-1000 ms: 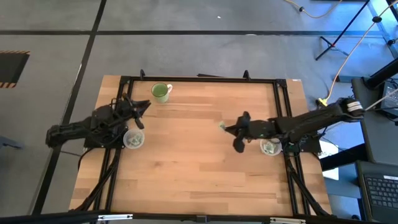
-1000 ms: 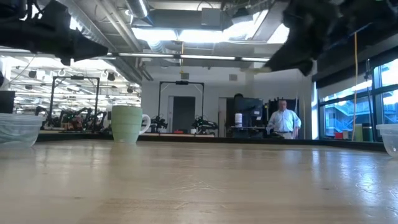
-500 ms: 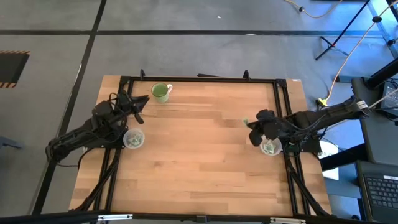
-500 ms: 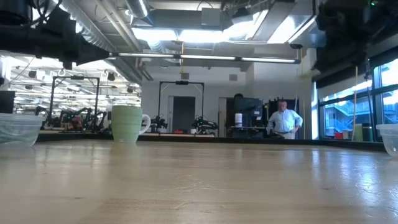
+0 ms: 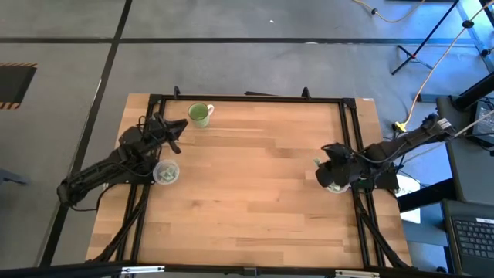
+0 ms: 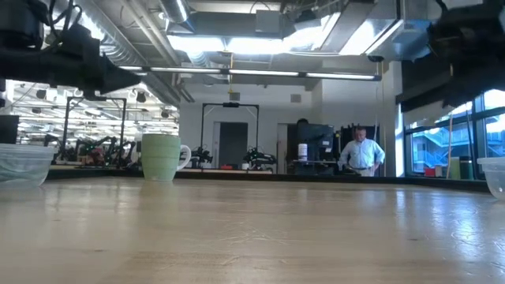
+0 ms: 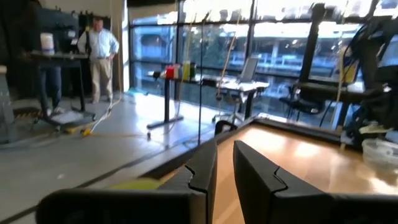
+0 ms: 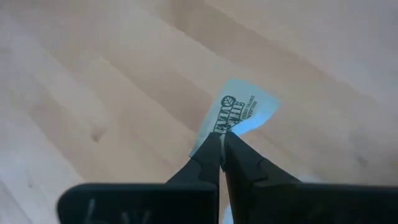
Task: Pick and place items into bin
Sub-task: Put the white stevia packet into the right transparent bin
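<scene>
My right gripper (image 8: 219, 142) is shut on one small light green and white packet (image 8: 239, 112) with dark print. In the high view that gripper (image 5: 319, 164) hangs at the table's right side, beside the right clear bin (image 5: 337, 185), which holds more packets. My left gripper (image 5: 179, 126) hovers at the far left, between the light green mug (image 5: 200, 115) and the left clear bin (image 5: 164, 172), which also holds packets. Its fingers (image 7: 202, 167) stand a narrow gap apart, holding nothing. My right gripper pinches the packet between its two fingertips at one narrow end (image 8: 214, 132). The fingers come from above, slanting down. The packet is lifted clear of the table and sticks out past the fingertips, with its free end (image 8: 261, 102) bent slightly.
The mug (image 6: 162, 156) stands upright near the far left corner. Both bins (image 6: 20, 164) (image 6: 495, 175) sit at the table's side edges. A black frame (image 5: 247, 98) runs round the table. The wooden middle (image 5: 247, 177) holds nothing. A person (image 6: 361, 154) stands far off in the room.
My right gripper has carried the packet from the middle of the table toward the right edge, ending beside the right bin, still shut on it. My left arm has stretched out a little, its gripper edging toward the far edge.
</scene>
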`<action>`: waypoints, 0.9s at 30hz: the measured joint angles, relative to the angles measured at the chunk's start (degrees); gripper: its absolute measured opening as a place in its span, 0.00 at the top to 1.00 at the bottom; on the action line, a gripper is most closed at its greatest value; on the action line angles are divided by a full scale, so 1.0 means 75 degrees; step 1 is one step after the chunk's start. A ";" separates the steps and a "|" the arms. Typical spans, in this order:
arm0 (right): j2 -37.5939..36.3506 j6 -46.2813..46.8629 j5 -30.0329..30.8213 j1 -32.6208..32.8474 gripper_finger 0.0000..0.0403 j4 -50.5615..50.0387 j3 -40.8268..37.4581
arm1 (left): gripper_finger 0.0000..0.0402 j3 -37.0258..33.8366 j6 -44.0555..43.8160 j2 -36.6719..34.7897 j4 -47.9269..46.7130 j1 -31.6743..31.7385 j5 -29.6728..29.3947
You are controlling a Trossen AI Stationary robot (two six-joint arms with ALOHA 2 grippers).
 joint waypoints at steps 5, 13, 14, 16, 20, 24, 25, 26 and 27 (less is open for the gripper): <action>0.0263 0.1055 -0.0989 0.0082 0.98 -0.0477 0.0000 | 0.88 0.0000 -0.0185 0.0017 -0.0569 0.0000 -0.0054; 0.0942 0.2396 -0.2304 0.0082 0.98 -0.1227 0.0000 | 0.88 0.0000 -0.0205 0.0051 -0.0572 -0.0006 0.0005; 0.1003 0.2407 -0.2374 0.0082 0.98 -0.1222 0.0000 | 0.88 0.0000 -0.0205 0.0050 -0.0571 -0.0006 0.0005; 0.1139 0.2422 -0.2528 0.0082 0.98 -0.1217 0.0000 | 0.88 0.0000 -0.0196 0.0052 -0.0573 -0.0006 0.0005; 0.1451 0.2431 -0.2942 0.0082 0.98 -0.1182 0.0000 | 0.88 0.0000 -0.0191 0.0052 -0.0573 -0.0006 0.0005; 0.1783 0.2430 -0.2998 0.0082 0.98 -0.1166 0.0000 | 0.88 0.0000 -0.0191 0.0052 -0.0574 -0.0006 0.0008; 0.1864 0.2431 -0.2998 0.0082 0.97 -0.1155 0.0000 | 0.88 0.0000 -0.0191 0.0052 -0.0574 -0.0006 0.0008; 0.1936 0.2431 -0.2999 0.0082 0.97 -0.1134 0.0000 | 0.88 0.0000 -0.0191 0.0052 -0.0574 -0.0008 0.0009; 0.2014 0.2429 -0.2998 0.0082 0.96 -0.1103 0.0000 | 0.88 0.0000 -0.0191 0.0054 -0.0574 -0.0006 0.0008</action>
